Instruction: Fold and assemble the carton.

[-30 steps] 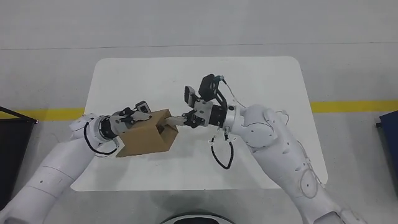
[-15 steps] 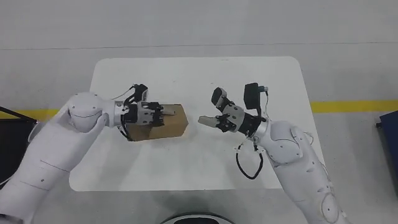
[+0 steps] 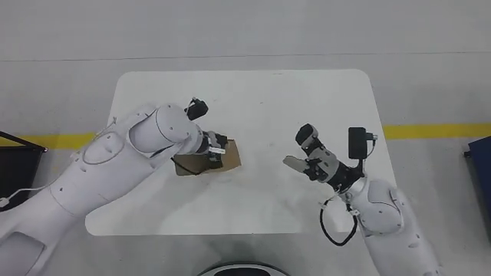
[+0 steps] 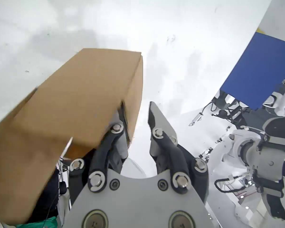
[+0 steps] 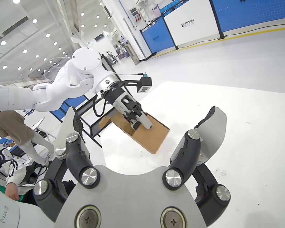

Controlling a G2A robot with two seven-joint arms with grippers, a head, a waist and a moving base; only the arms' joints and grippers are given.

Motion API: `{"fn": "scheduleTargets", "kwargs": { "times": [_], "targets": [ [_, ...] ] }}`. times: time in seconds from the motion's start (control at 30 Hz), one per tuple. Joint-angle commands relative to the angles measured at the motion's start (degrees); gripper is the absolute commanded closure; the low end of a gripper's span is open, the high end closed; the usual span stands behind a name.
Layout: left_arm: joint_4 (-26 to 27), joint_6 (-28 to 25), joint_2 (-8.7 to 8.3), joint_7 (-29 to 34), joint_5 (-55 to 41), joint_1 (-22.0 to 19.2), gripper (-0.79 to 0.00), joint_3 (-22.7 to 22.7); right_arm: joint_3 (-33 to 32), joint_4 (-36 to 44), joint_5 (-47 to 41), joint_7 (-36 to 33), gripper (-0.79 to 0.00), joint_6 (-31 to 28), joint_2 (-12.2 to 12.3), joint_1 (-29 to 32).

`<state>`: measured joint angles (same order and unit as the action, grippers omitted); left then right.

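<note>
Brown cardboard carton (image 3: 205, 161) lies on the white table (image 3: 307, 100), left of centre, seen from the top; left gripper (image 3: 218, 148) sits over its upper right corner; right gripper (image 3: 301, 162) hangs well apart to the right, over bare table.

Left wrist view: carton (image 4: 85, 91) already squared into a box shape; one finger (image 4: 120, 129) lying over the outer face of a side wall, the other standing clear with table showing between it and the cardboard; jaws parted, straddling the wall edge, not clamped on it.

Right wrist view: right gripper (image 5: 143, 112) spread wide and holding nothing; beyond it the left gripper (image 5: 141, 122) rests on top of the carton (image 5: 152, 138); one end of the box looks unclosed, dark inside showing beside the fingers.

Judgement: body folded up, closing of the flaps in hand, task roughly past halfway. Next move likely calls for the left arm to pin the box down while the right comes in to press the loose end flap shut; thin card may buckle or slide if pushed unsupported.
</note>
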<state>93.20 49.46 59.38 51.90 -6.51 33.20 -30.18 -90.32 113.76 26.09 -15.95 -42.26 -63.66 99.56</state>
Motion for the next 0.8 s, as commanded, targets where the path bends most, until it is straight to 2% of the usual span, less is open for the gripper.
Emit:
{"fn": "scheduleTargets", "kwargs": {
  "times": [0.0,0.17,0.27,0.33,0.43,0.47,0.53,0.6,0.7,0.77],
  "targets": [
    [-0.9,-0.1,0.62,-0.4,0.5,-0.8,-0.785,0.9,0.0,0.4,0.0,-0.2,-0.785,0.2,0.0,0.1],
    [-0.7,-2.7,1.44,-2.1,-3.5,-1.5,-0.785,-1.8,1.3,1.3,0.4,-2.0,-0.785,1.2,0.1,-1.1],
    [0.7,-6.2,1.06,-4.5,-9.2,-0.1,-0.785,-7.5,2.7,1.9,1.1,-4.3,-0.785,3.3,0.2,-2.7],
    [1.9,-8.2,0.21,-6.4,-12.9,2.2,-0.785,-12.5,4.1,2.5,2.1,-6.0,-0.785,5.6,0.2,-4.2],
    [2.8,-11.0,-1.60,-8.4,-17.5,7.4,-0.785,-21.0,7.2,4.2,6.8,-10.7,-0.785,10.3,0.1,-6.9],
    [2.8,-12.5,-2.65,-8.8,-19.2,10.7,-0.785,-25.7,9.2,5.0,9.6,-13.2,-0.785,13.4,0.0,-8.7],
    [2.6,-14.1,-3.97,-9.3,-20.7,15.1,-0.785,-31.5,12.1,5.7,13.0,-16.5,-0.785,17.4,-0.1,-11.1],
    [2.0,-16.3,-5.59,-8.2,-23.1,21.5,-0.785,-39.4,16.2,6.0,17.4,-20.9,-0.785,22.8,-0.5,-14.7],
    [1.1,-19.8,-7.13,-6.9,-25.5,29.3,-0.785,-48.5,20.9,5.5,20.0,-25.4,-0.785,28.8,-1.1,-19.4],
    [1.0,-23.1,-7.67,-5.9,-28.1,34.2,-0.785,-53.3,21.3,5.6,19.8,-25.5,-0.785,29.3,-1.2,-20.0]
  ]
}}
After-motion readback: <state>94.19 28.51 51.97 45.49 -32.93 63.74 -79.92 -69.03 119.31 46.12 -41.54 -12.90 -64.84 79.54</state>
